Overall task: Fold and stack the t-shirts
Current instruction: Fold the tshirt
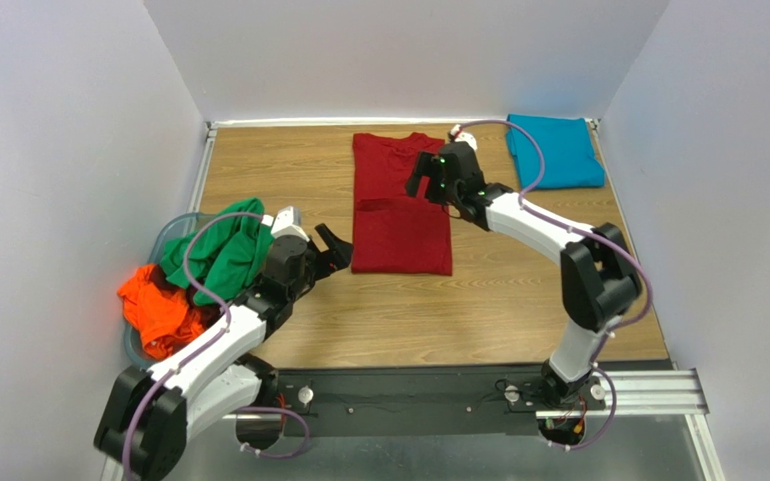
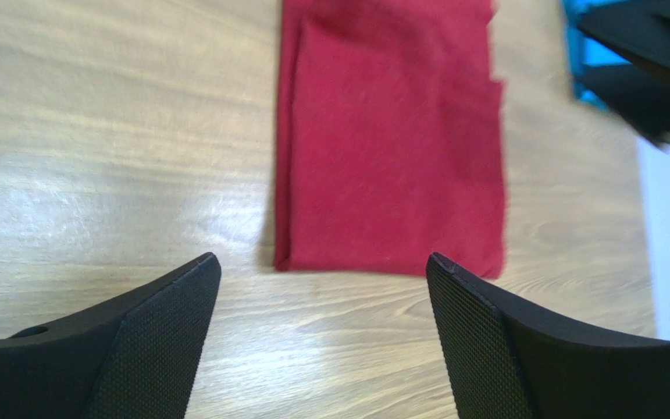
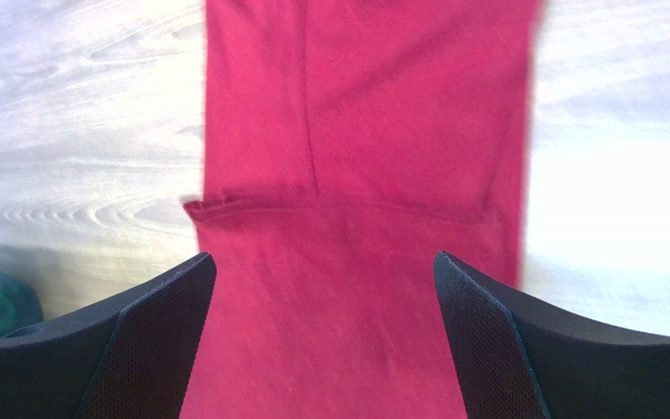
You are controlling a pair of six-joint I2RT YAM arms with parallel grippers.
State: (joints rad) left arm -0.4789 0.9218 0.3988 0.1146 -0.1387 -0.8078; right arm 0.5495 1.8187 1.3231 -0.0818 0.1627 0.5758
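The dark red t-shirt (image 1: 399, 215) lay as a long, smooth rectangle at centre frame.
Lower left, the orange t-shirt (image 1: 158, 306) and green t-shirt (image 1: 223, 251) sat crumpled. The left tool (image 1: 331, 246) was spread apart over the woodgrain counter (image 1: 479, 301), the right tool (image 1: 421, 175) was spread apart above the red cloth, and the teal-blue t-shirt (image 1: 557, 150) lay folded upper right.

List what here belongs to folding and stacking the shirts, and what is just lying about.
For the job: dark red shirt, mid-table; teal shirt, folded, far right; green shirt and orange shirt, heaped at left.
Just lying about: plastic tub holding that heap; metal rail at the near edge.
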